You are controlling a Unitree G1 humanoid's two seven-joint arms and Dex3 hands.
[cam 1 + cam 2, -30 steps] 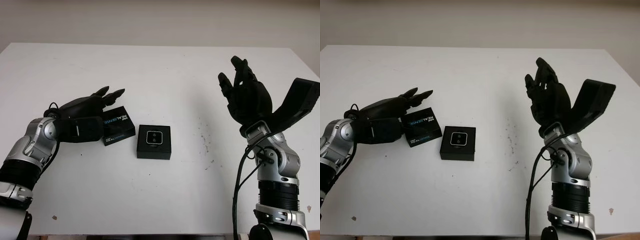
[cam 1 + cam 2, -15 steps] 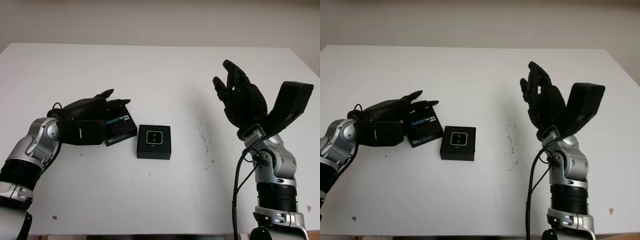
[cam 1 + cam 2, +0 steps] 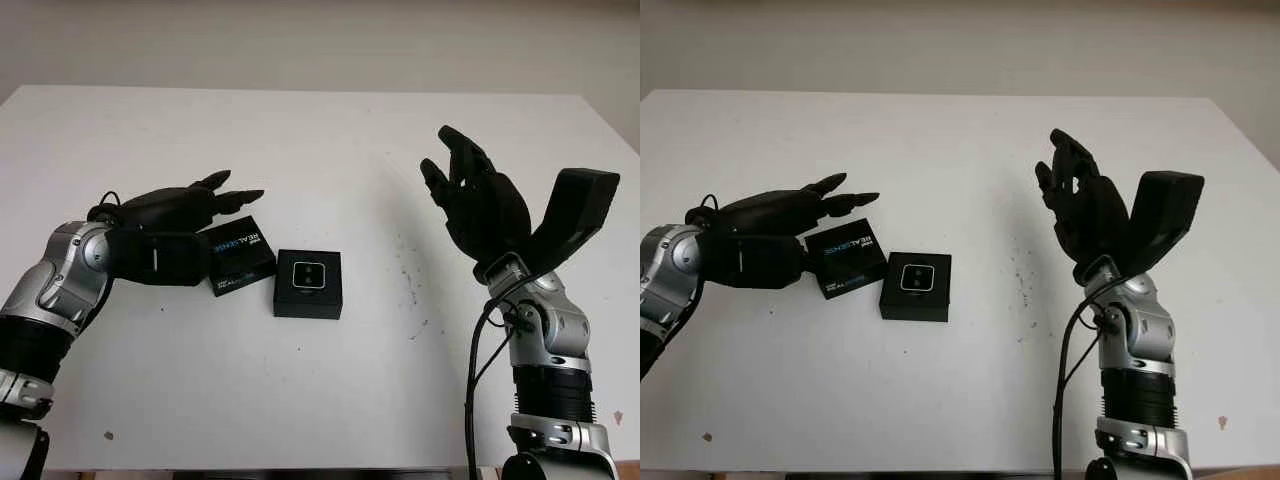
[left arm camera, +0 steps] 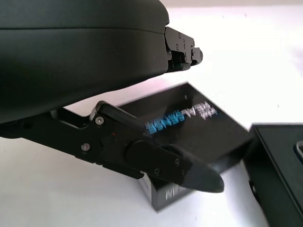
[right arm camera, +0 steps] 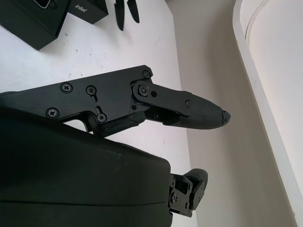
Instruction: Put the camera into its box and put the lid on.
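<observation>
left hand (image 3: 185,215): open over lid (image 3: 240,256), contact unclear | right hand (image 3: 478,200): open, raised, empty

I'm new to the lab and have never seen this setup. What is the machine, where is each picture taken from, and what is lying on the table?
It is a humanoid robot with two arms and black three-finger hands. The two wide pictures come from a stereo camera on its head, looking down at a white table. The two close pictures come from cameras at its wrists.

On the table lie a black lid printed REALSENSE and, beside it, an open black box with the camera inside.

The left hand is open, reaching over the lid with fingers around it, not gripping it. The right hand is open, raised above the table, holding nothing.
</observation>
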